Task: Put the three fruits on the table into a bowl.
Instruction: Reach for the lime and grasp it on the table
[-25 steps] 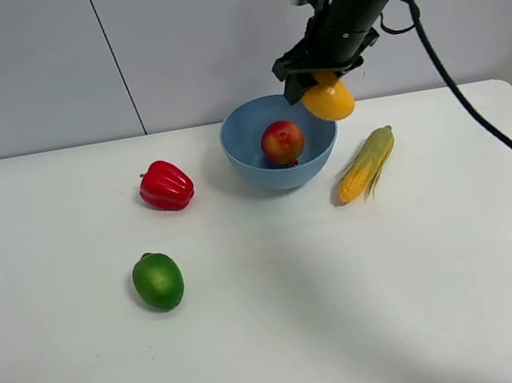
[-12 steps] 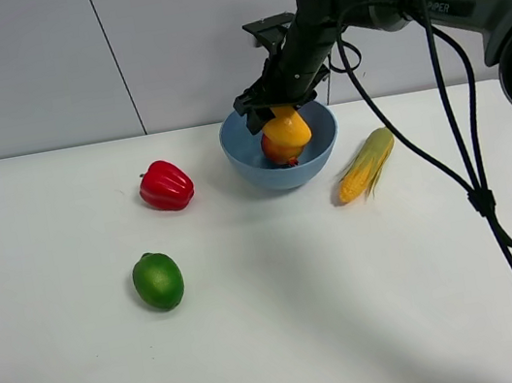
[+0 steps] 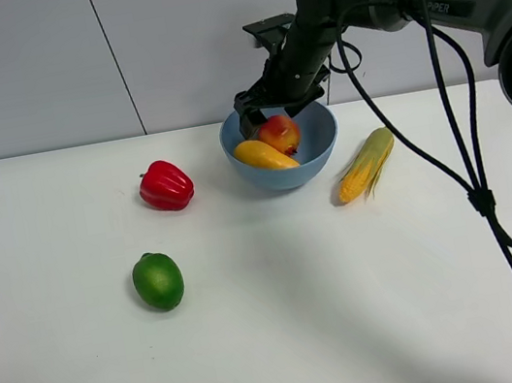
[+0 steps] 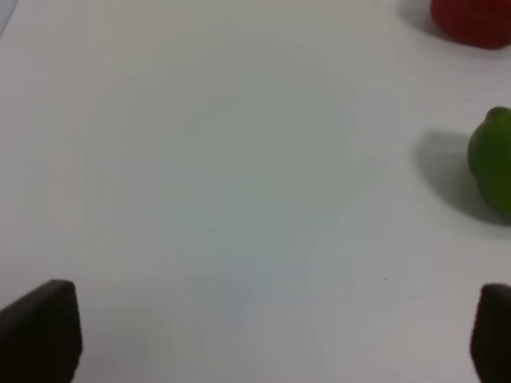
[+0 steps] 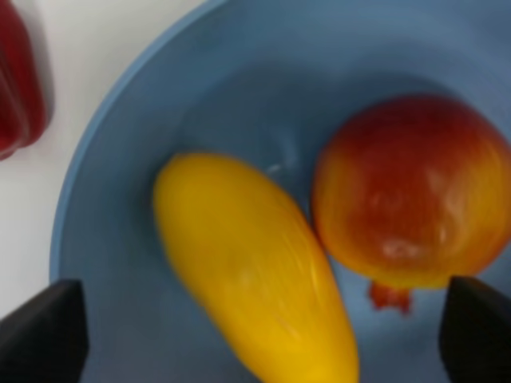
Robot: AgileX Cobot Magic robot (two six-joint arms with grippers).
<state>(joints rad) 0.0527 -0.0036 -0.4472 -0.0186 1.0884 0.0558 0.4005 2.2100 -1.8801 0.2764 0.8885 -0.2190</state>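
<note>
The light-blue bowl (image 3: pixel 321 157) stands at the back middle of the table (image 3: pixel 355 312). In it lie the yellow-orange mango (image 3: pixel 265 156) and the red-yellow pomegranate (image 3: pixel 280 133), side by side. My right gripper (image 3: pixel 277 109) hovers just above the bowl, open and holding nothing. The right wrist view looks straight down on the mango (image 5: pixel 251 271), the pomegranate (image 5: pixel 411 191) and the bowl's wall (image 5: pixel 239 72), with the right gripper (image 5: pixel 259 335) spread wide. The green fruit (image 3: pixel 158 281) lies on the table at front left. My left gripper (image 4: pixel 263 331) is open over bare table, the green fruit (image 4: pixel 493 159) off to its side.
A red bell pepper (image 3: pixel 166 185) sits left of the bowl, and a corn cob (image 3: pixel 366 163) lies to the bowl's right. The right arm and its cables hang over the back right of the table. A wall runs behind the table's far edge.
The right gripper carried the mango leftward from the bowl's right rim to over the bowl, then opened. The mango dropped and now lies in the bowl beside the pomegranate.
</note>
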